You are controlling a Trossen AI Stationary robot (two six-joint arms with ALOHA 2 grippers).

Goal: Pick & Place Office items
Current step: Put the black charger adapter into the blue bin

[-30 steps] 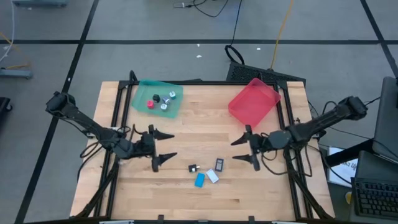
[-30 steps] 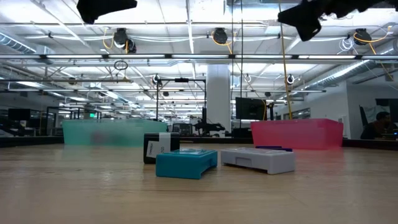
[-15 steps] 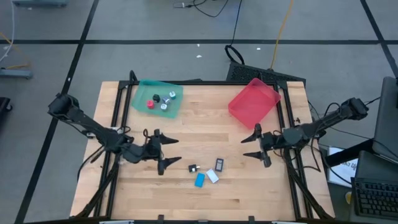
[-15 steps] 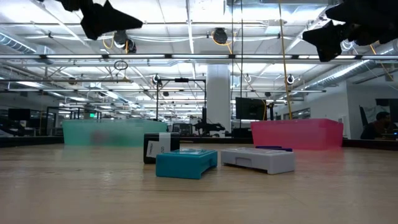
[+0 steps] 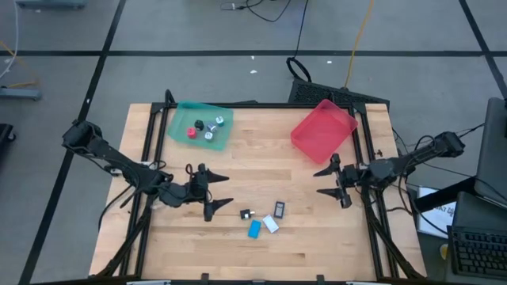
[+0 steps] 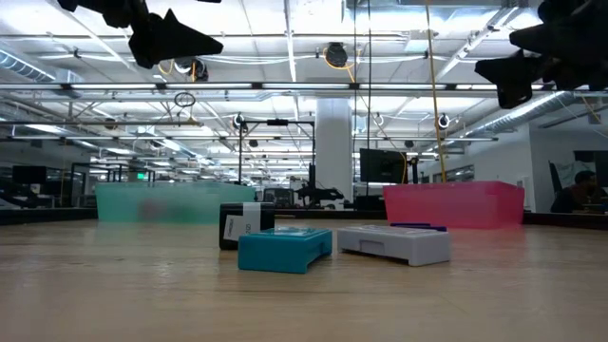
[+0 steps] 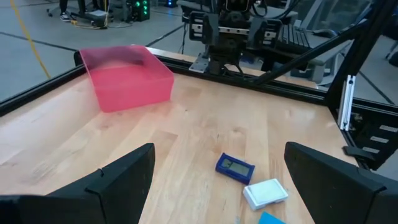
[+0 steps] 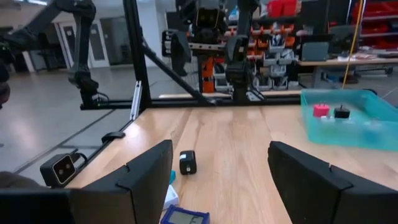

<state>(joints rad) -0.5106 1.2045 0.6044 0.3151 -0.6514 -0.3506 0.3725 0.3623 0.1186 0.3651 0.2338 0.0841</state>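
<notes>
Left hand [image 5: 215, 194] fingers apart, gripping nothing, hovering above the counter [image 5: 261, 253] just left of the loose items. Right hand [image 5: 333, 184] also apart and empty, off the surface near the counter's right edge, below the red tray [image 5: 323, 129].

Four office items lie loose in the middle of the counter, between my two hands:
- black block with white label [image 5: 246, 214], leftmost, standing up on edge in the low view [image 6: 245, 226]
- bright blue block [image 5: 254, 229], nearest the front edge, lying flat [image 6: 284, 248]
- white block [image 5: 271, 225], just beside the bright blue one, flat [image 6: 394, 242]
- dark blue block with a small screen [image 5: 279, 209], just behind the white one; the left wrist view shows it well [image 7: 235, 167]

The rest are in the teal tray [image 5: 181, 115] at the back left: a red piece [image 5: 191, 132], a black piece [image 5: 199, 125], and some pale ones [image 5: 212, 128]; can't tell exactly how many. The red tray at back right looks to hold nothing from above.

Both hands sit high in the low view, well apart from the items. A person is seated in the room beyond, far right [image 6: 579, 190].
</notes>
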